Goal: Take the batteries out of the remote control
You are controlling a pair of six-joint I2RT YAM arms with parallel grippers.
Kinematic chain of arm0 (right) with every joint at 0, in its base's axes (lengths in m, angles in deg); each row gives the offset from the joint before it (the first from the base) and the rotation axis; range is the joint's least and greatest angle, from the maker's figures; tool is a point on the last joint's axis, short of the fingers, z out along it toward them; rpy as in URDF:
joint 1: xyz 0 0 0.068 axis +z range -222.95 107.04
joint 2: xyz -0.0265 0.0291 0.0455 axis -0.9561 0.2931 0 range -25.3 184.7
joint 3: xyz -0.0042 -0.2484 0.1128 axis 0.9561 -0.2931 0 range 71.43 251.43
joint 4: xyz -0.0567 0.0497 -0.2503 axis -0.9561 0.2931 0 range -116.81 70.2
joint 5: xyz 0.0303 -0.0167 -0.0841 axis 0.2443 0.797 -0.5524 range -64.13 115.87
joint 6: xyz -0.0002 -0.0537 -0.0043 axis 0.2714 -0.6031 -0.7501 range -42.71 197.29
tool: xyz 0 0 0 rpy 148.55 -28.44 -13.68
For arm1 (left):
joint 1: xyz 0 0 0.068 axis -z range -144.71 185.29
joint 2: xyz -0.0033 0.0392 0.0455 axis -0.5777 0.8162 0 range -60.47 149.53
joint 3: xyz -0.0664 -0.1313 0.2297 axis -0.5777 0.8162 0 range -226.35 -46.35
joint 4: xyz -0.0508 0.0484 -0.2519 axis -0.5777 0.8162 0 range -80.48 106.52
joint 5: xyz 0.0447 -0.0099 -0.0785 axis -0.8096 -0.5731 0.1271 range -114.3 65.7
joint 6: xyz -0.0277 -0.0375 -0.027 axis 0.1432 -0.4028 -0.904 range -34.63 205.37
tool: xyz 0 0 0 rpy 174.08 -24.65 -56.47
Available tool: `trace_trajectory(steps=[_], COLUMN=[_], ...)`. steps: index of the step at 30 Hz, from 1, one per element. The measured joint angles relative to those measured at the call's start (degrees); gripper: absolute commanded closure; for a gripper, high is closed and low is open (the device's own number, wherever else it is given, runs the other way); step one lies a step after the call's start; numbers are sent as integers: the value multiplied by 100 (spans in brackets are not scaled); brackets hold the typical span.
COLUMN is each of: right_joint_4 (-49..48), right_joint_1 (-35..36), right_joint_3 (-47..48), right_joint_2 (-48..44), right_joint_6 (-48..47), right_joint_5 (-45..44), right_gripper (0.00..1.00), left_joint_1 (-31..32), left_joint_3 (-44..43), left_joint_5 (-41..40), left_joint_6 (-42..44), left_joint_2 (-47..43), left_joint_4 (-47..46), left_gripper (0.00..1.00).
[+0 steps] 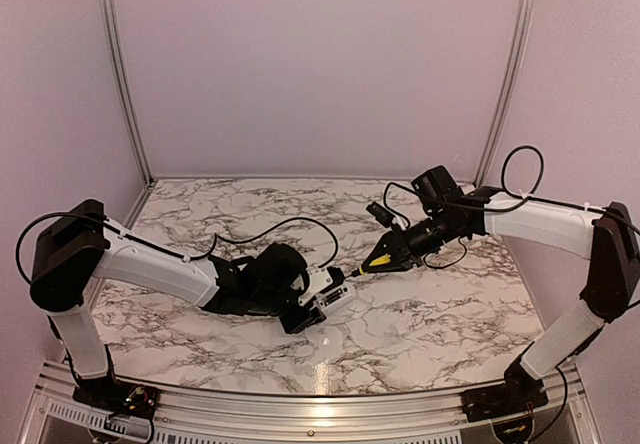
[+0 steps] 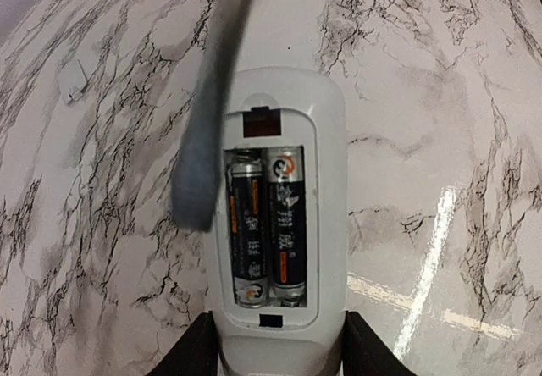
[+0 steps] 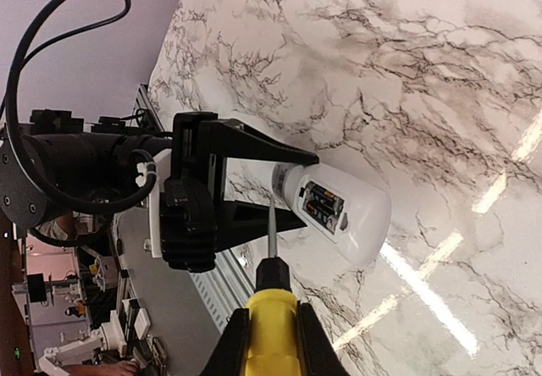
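The white remote control (image 2: 330, 181) lies just above the marble, its near end held between the black fingers of my left gripper (image 2: 279, 346), which is shut on it. Its back cover is off, and the two dark batteries (image 2: 267, 223) sit side by side in the open compartment. In the top view the remote control (image 1: 335, 286) sticks out of the left gripper (image 1: 312, 306) toward the right arm. My right gripper (image 3: 271, 338) is shut on a yellow-handled screwdriver (image 3: 273, 308). The screwdriver's thin shaft (image 3: 271, 232) points at the remote's held end, left of the batteries (image 3: 326, 207). I cannot tell whether it touches.
The marble tabletop (image 1: 430, 324) is ringed by pale walls with aluminium posts. A metal rail (image 1: 320, 414) runs along the near edge. A black cable (image 1: 280, 226) loops over the table behind the left arm.
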Motion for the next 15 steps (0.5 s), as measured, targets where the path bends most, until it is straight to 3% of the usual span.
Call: trace_trajectory(steps=[15], right_joint_4=[780], right_joint_1=[358], right_joint_3=[723], right_joint_2=[452], right_joint_6=[59], right_joint_5=[-1458], right_gripper=[100], left_joint_1=[17], left_joint_3=[-463], left_joint_5=[-229], left_joint_6=[-103], left_joint_2=[455], left_joint_4=[815], left_gripper=[100])
